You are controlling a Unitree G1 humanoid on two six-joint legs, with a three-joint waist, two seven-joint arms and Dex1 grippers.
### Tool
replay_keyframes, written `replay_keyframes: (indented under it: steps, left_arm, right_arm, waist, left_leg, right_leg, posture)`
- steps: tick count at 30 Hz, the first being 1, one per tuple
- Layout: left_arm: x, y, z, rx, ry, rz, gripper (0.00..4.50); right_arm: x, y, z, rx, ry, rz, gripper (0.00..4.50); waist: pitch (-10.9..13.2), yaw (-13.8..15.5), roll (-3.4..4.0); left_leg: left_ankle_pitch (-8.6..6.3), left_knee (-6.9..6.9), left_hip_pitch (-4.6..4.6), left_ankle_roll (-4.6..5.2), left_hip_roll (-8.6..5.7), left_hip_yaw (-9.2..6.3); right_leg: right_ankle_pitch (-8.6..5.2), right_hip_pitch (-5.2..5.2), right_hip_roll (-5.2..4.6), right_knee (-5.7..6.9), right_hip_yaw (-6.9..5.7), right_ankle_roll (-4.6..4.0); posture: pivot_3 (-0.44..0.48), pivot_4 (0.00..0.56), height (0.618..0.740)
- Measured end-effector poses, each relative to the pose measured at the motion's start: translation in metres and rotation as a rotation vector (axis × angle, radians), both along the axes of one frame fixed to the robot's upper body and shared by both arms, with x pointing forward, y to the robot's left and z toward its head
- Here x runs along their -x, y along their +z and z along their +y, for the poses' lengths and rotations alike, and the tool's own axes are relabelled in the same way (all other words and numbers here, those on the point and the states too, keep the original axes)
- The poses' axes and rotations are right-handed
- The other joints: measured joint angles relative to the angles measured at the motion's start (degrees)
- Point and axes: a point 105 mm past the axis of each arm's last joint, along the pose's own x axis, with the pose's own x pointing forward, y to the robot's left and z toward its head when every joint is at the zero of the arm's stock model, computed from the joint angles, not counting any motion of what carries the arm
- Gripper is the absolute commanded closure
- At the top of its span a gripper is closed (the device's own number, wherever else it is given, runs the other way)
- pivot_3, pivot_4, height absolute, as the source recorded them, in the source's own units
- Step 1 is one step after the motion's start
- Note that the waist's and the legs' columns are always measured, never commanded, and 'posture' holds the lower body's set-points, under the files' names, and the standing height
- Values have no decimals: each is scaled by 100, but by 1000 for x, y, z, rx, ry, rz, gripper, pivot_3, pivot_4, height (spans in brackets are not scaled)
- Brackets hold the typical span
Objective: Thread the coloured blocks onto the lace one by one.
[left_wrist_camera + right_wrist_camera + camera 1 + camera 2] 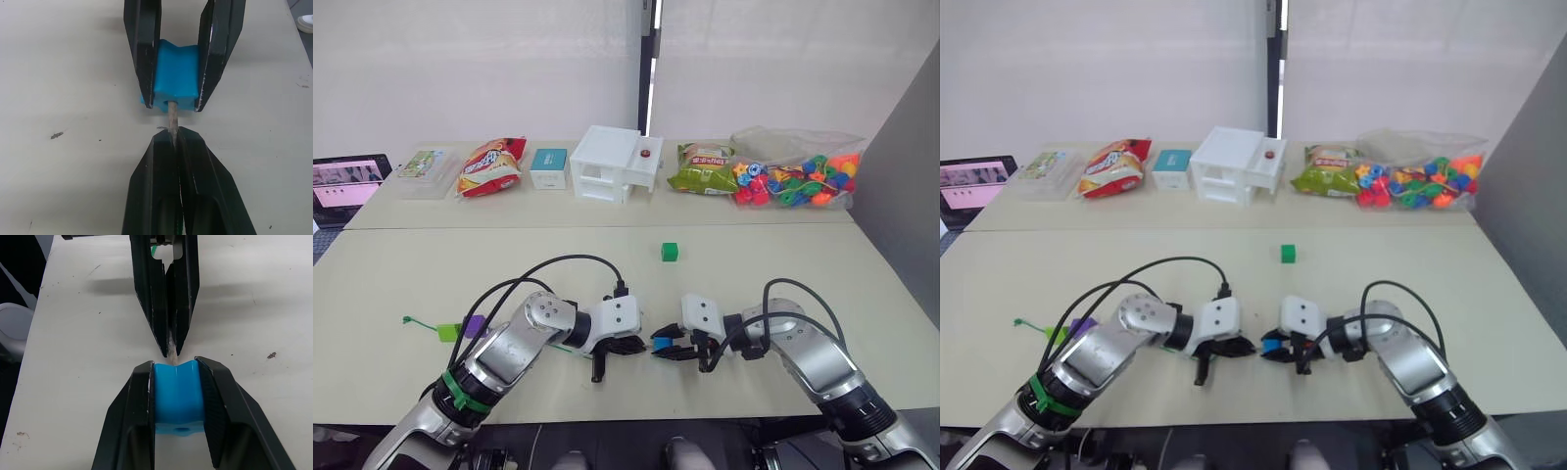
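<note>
My right gripper [175, 364] is shut on a blue block [177, 399] just above the table, near its front edge. My left gripper [175, 134] faces it, shut on the stiff greyish tip of the lace [171, 113]. The tip touches the hole in the blue block [176, 73]. The green cord trails off to the left, where a lime green block [447, 333] and a purple block [475, 323] lie along it near its knotted end [407, 319]. A dark green block [670, 252] stands alone farther back on the table.
Along the back stand a laptop [347, 183], a clear box [424, 168], a red snack bag [491, 164], a small teal box [549, 167], a white box [614, 163], a green snack bag [703, 168] and a clear bag of bright beads [800, 179]. The front edge [636, 419] lies just below the grippers.
</note>
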Motion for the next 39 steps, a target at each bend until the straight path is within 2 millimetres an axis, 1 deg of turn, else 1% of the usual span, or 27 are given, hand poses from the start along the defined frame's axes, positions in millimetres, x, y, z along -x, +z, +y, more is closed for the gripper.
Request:
replay_keyframes:
  steps: [5,13,17,21,24,26,28,30,34,39]
  left_arm:
    - [-1,-2,-11,28,-1,9,4500]
    - [-5,-6,-19,56,-7,31,4500]
    - [-7,-4,-14,85,20,53,3182]
    - [-8,11,-2,110,15,38,1917]
    - [-4,23,7,128,-13,31,1917]
    - [-4,25,14,125,-4,30,1917]
    - [-1,20,28,99,8,51,1917]
    - [0,13,34,89,24,64,1917]
    - [0,4,37,93,45,69,1917]
    - [-4,-6,37,94,72,45,1917]
  right_arm:
    - [0,0,-1,3,-6,1,3780]
    - [0,0,-5,10,-29,6,3780]
    - [0,1,-4,5,-33,1,3780]
    - [0,0,-2,-2,-37,-4,3780]
    - [1,0,-1,-5,-37,-6,3780]
    - [1,0,0,-5,-37,-7,3780]
    - [1,0,0,-7,-36,-7,3780]
    - [1,0,-1,-7,-36,-6,3780]
    - [1,0,0,-8,-35,-4,3780]
    - [2,0,0,-7,-38,4,3780]
  waist:
    - [0,3,0]
    - [-8,74,-2]
    - [-7,76,-2]
    - [-8,28,-2]
    - [-7,-2,-2]
    - [-8,-7,-2]
    - [-8,-19,-1]
    - [-8,-5,-2]
    - [-7,-1,-2]
    - [-8,2,-2]
  left_leg:
    - [0,1,0,0,-1,0]
    - [0,8,7,-1,-4,-1]
    - [0,8,6,-1,-3,-1]
    - [0,6,6,-1,-2,-1]
    - [0,4,6,0,-1,-1]
    - [0,3,6,0,1,-1]
    - [0,0,7,0,0,-1]
    - [0,2,5,0,0,-2]
    - [0,2,4,0,0,-2]
    - [0,1,4,0,0,-2]
  right_leg:
    - [0,0,0,0,0,0]
    - [0,18,-3,-7,0,0]
    - [0,12,-2,-4,0,1]
    - [0,6,-1,1,0,0]
    - [0,4,0,3,0,0]
    - [0,3,1,2,0,0]
    - [0,2,1,2,0,0]
    - [0,3,0,0,0,0]
    - [0,2,0,-1,0,0]
    - [0,2,0,0,0,0]
  posture:
    - [0,150,740]
    - [0,150,740]
    - [0,150,740]
    - [0,150,740]
    - [0,150,740]
    - [0,150,740]
    - [0,150,740]
    - [0,150,740]
    - [0,150,740]
    - [0,150,740]
